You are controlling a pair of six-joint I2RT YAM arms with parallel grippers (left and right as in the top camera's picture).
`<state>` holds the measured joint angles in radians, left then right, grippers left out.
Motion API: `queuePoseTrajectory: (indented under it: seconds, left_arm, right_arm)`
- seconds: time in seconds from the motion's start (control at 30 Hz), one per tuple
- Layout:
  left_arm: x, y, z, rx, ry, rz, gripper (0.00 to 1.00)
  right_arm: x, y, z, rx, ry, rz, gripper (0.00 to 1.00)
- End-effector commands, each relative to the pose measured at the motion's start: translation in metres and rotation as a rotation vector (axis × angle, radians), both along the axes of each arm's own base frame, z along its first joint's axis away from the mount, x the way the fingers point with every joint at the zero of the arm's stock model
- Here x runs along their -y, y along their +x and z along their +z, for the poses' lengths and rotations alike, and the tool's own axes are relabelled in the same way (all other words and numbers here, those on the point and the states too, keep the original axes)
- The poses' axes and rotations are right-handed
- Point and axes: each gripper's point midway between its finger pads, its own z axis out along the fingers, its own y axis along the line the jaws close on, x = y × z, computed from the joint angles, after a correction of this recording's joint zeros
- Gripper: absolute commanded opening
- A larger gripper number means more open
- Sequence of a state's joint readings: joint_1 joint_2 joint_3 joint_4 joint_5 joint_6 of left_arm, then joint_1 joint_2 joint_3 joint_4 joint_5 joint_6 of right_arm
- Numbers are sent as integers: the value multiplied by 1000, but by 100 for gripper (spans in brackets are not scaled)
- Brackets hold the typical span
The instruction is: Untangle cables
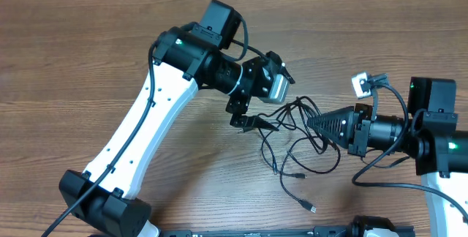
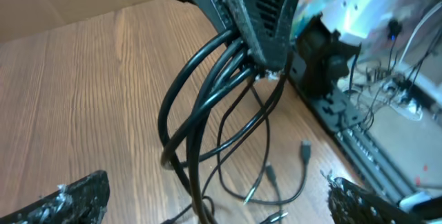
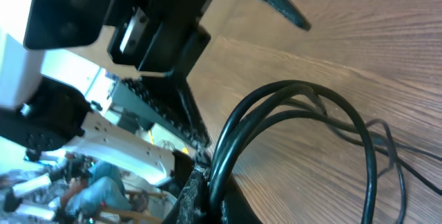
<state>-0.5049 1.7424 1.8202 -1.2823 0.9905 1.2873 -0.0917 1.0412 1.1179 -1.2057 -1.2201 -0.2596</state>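
Observation:
The cables (image 1: 292, 138) are thin black cords tangled in the middle of the wooden table, with loose plug ends (image 1: 312, 208) trailing toward the front. My right gripper (image 1: 313, 123) reaches in from the right and is shut on a bunch of their loops. In the right wrist view those cables (image 3: 297, 92) arch out from between its fingers (image 3: 200, 193). My left gripper (image 1: 252, 120) hovers just left of the tangle. Its jaws stand wide open, and the cables (image 2: 197, 113) hang down between its fingertips (image 2: 76, 196) without touching them.
The left arm's white link (image 1: 146, 134) crosses the table's left half from its base (image 1: 102, 200) at the front. A black rail (image 1: 256, 232) runs along the front edge. The right arm's body (image 1: 439, 138) stands at the right edge.

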Motion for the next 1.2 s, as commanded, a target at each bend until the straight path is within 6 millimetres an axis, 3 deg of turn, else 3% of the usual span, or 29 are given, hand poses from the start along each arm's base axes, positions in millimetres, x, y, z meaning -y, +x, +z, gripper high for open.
queuePoseTrajectory:
  seconds: [0.0, 0.2, 0.33, 0.6, 0.73, 0.83, 1.17]
  left_arm:
    - [2, -3, 12, 141, -66, -84, 95]
    - [5, -8, 17, 132, -97, -101, 84]
    - [10, -15, 21, 120, -127, -125, 83]
    - [30, -32, 23, 162, -144, -197, 74]
    - [35, -36, 23, 178, -150, -215, 56]
    - [35, -33, 21, 192, -135, -208, 37]
    - [35, -33, 21, 191, -132, -205, 38]
  right_arm:
    - [0, -4, 0, 124, -34, 44, 4]
    - [0, -8, -2, 158, -45, 66, 4]
    - [-1, -8, 0, 165, -37, 70, 4]
    - [-1, -8, 0, 162, -36, 70, 4]
    - [-1, -8, 0, 161, -36, 70, 4]
    - [-1, -8, -1, 160, -36, 70, 4]
    - [-1, -9, -1, 158, -36, 69, 4]
